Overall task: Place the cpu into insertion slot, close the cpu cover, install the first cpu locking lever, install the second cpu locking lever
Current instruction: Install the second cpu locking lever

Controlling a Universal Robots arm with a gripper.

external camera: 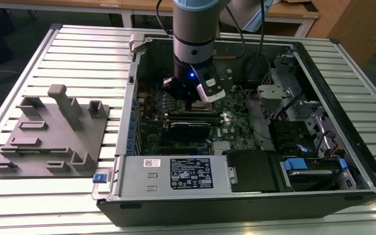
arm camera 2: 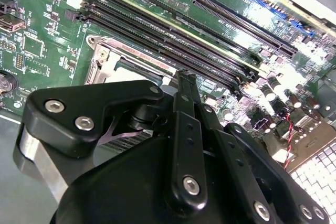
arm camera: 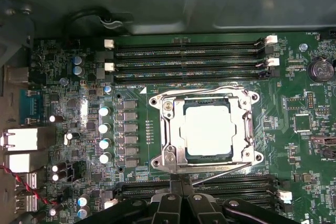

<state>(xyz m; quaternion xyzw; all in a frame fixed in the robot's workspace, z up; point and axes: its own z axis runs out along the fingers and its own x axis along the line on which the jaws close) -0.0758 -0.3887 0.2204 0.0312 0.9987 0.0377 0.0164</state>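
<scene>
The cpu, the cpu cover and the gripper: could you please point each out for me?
cpu [arm camera: 208,129], first wrist view, middle of its pale metal top.
cpu cover [arm camera: 176,129], first wrist view, one side bar of the silvery frame.
gripper [arm camera: 182,199], first wrist view, between the black fingers.

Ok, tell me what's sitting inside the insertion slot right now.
In the first wrist view the cpu lies flat inside the insertion slot, with the cpu cover closed around it. Its silver top shows through the cover's opening; its edges and the socket contacts beneath are covered.

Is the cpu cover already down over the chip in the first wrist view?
Yes. The cpu cover lies flat on the insertion slot, framing the cpu, whose pale top shows through its square opening.
</scene>
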